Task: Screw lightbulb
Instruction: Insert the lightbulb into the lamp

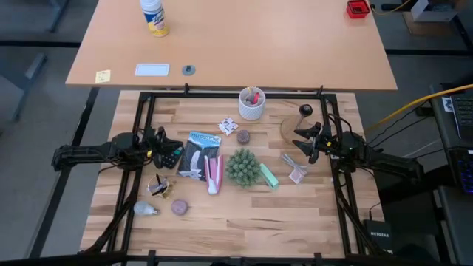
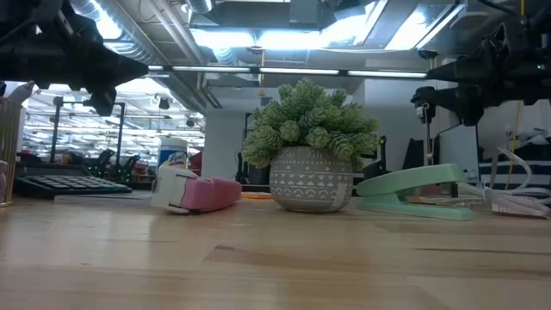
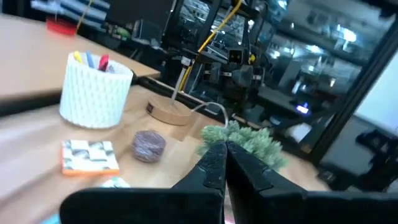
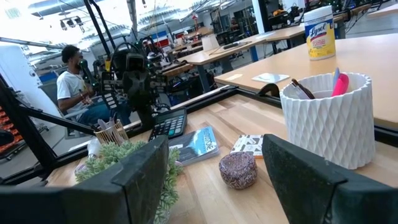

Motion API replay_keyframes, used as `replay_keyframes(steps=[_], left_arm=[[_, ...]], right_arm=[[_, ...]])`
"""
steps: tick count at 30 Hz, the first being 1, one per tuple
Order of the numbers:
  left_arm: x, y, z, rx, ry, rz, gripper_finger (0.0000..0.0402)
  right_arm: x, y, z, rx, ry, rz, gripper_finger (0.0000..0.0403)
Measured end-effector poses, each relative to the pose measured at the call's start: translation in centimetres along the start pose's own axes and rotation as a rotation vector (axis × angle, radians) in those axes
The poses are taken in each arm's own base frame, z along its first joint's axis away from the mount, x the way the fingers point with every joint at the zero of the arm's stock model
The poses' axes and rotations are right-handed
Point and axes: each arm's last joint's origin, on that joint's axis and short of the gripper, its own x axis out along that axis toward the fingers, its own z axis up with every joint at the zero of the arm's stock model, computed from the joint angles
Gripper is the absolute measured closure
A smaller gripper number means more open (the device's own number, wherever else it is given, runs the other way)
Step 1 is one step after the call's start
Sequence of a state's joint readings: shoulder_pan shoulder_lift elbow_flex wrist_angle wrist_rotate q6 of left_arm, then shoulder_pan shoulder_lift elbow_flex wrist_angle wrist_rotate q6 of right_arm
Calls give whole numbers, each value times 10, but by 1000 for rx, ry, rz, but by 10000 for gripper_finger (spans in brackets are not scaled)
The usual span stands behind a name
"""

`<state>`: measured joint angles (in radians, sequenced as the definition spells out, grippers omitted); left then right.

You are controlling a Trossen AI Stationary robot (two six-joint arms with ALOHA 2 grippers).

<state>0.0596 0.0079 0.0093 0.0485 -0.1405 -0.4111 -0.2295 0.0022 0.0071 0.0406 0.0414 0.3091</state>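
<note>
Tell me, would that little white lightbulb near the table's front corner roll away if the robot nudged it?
Probably. The lightbulb lies on its side on the smooth wooden table, and its rounded shape suggests it would roll in a curve. It looks small and light, so likely easy to shift, and its frosted shell may be fragile.

Butcher-block worktop near, tan desk behind w/ wipes canister. Ceiling: exposed ducts, bright strip lights. Far back, rows of desks; a person seated at left, grey floor.
</note>
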Motion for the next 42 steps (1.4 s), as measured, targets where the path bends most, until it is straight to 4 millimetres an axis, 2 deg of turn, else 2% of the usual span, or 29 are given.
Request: replay_keyframes(steps=[6, 12, 18, 25, 28, 33, 38, 42], left_arm=[[0, 0, 1, -33, -8, 1, 400], [-1, -5, 8, -198, -12, -76, 400], [-11, -26, 45, -186, -136, -345, 400], [-31, -47, 92, -143, -172, -480, 400], [-38, -53, 109, -140, -86, -468, 400], [-40, -63, 130, -177, 163, -359, 400], [-26, -71, 141, -293, 477, -228, 400], [-9, -76, 136, -473, 784, -154, 400]], right_arm=[[0, 1, 3, 1, -17, 6, 137], [0, 1, 4, 1, -21, 7, 137], [-1, 1, 4, 1, -22, 7, 137], [-1, 2, 5, 1, -21, 7, 137], [-1, 2, 5, 1, -21, 7, 137], [-1, 2, 5, 1, -22, 7, 137], [-1, 2, 5, 1, -23, 7, 137], [-1, 2, 5, 22, -23, 8, 137]])
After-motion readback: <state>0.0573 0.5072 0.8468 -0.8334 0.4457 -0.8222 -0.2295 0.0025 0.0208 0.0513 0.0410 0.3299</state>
